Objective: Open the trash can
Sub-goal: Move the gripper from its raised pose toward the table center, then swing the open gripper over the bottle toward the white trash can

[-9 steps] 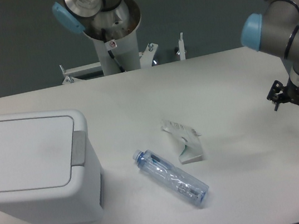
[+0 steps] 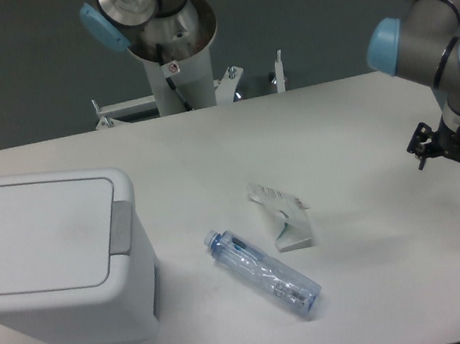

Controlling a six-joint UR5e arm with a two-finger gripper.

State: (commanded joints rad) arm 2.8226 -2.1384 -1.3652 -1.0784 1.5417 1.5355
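The trash can (image 2: 52,259) is a large white boxy bin at the table's left front. Its flat lid (image 2: 40,235) lies closed, with the grey push-button strip (image 2: 120,227) along the lid's right edge. My gripper (image 2: 457,154) hangs at the far right edge of the table, well away from the bin. Only a small dark assembly shows under the wrist, and its two fingers are open. Nothing appears to be held.
A clear plastic bottle (image 2: 265,272) with a blue neck lies on its side in the middle front. A crumpled white carton piece (image 2: 284,216) lies just behind it. The arm's base column (image 2: 163,43) stands behind the table (image 2: 352,119).
The arm's wrist and gripper have barely moved. The trash can, bottle and carton have not moved.
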